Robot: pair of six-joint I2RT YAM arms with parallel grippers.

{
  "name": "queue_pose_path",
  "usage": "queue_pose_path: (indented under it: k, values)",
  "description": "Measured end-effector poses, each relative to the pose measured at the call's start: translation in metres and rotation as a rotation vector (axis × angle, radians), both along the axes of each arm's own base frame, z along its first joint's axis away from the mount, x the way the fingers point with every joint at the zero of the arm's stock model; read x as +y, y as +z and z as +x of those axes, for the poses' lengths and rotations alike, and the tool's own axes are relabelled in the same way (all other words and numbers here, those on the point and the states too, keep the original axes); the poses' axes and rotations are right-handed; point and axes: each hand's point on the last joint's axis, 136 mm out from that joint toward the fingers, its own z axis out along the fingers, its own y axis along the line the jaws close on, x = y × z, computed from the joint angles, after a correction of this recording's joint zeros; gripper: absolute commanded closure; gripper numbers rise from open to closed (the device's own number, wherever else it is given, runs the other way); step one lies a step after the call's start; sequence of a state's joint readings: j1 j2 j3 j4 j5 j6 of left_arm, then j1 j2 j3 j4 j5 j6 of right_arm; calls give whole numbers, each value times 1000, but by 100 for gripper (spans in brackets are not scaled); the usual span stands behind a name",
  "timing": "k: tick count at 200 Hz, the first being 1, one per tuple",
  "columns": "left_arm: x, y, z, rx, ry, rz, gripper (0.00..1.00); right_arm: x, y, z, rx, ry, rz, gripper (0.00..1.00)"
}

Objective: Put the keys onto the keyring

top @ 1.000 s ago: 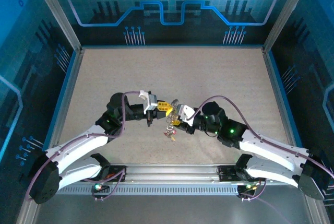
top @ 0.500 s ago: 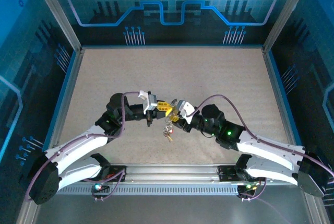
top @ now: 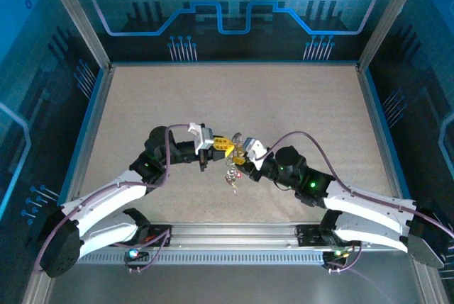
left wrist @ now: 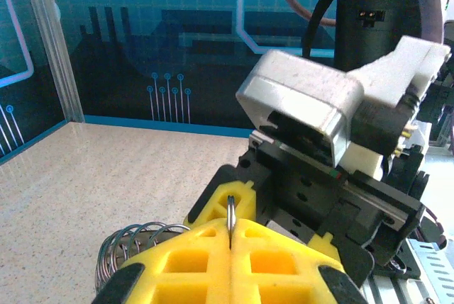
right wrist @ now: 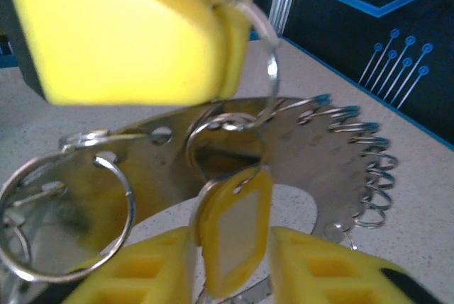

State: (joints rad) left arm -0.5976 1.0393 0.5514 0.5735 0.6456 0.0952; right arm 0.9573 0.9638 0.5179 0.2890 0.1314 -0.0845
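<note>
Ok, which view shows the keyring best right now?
Right wrist: the keyring is close and broadside, its flat metal face, strung small rings and yellow tag clear. Left wrist catches a thin edge pinched in the left gripper plus some loops. Top external gives a tiny distant glint.

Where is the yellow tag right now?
In the right wrist view the yellow tag hangs low centre between the right tool's fingers, beneath the thin wire ring pinched by the left tool and in front of the keyring.
</note>
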Motion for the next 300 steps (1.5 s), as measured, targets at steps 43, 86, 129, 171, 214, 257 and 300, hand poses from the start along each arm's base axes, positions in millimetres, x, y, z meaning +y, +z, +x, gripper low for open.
queue_pose_path:
  k: [43, 86, 129, 171, 214, 257, 300]
  values:
    - [0, 0, 1, 0, 3, 0, 100, -3, 4, 2, -7, -25, 10, 90]
    - [0, 0, 1, 0, 6, 0, 100, -6, 7, 1, -26, -27, 6, 100]
    - [0, -5, 1, 7, 4, 15, 100, -13, 10, -10, -81, 25, -64, 100]
    - [0, -10, 0, 21, 2, 31, 100, -17, 32, -9, -135, 73, -163, 100]
    - [0, -9, 0, 13, 0, 26, 100, -24, 33, -2, -122, 108, -264, 100]
    - [0, -8, -1, 11, -6, 24, 100, -28, 38, 3, -144, 170, -420, 100]
    - [-1, -9, 0, 8, -6, 22, 100, -29, 44, 5, -149, 223, -560, 100]
